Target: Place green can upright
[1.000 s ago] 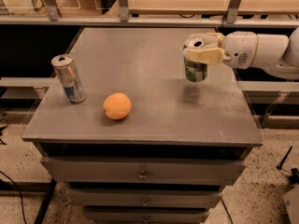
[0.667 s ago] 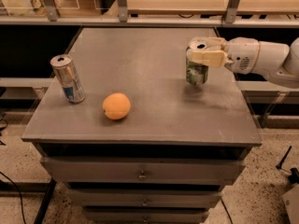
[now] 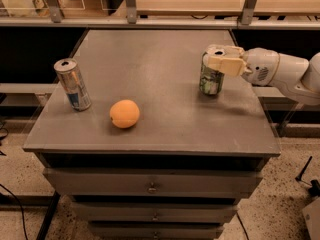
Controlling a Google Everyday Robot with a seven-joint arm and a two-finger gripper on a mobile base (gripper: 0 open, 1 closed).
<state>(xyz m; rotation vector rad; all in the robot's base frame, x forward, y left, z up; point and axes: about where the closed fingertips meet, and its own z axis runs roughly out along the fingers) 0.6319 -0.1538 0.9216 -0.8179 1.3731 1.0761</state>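
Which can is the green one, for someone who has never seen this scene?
Start at the grey drawer cabinet and look to the right side of its top. The green can is upright there, with the cream end effector opening round its upper part. Unlike the slim silver-and-blue can at the left, it is shorter, wider and green-and-white.

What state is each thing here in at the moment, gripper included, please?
green can: upright, base on the cabinet top, being released.
gripper: at the right, opening to release the green can.
silver-and-blue can: upright, free, at the left.
orange: resting loose, touching neither can.
drawers: closed.
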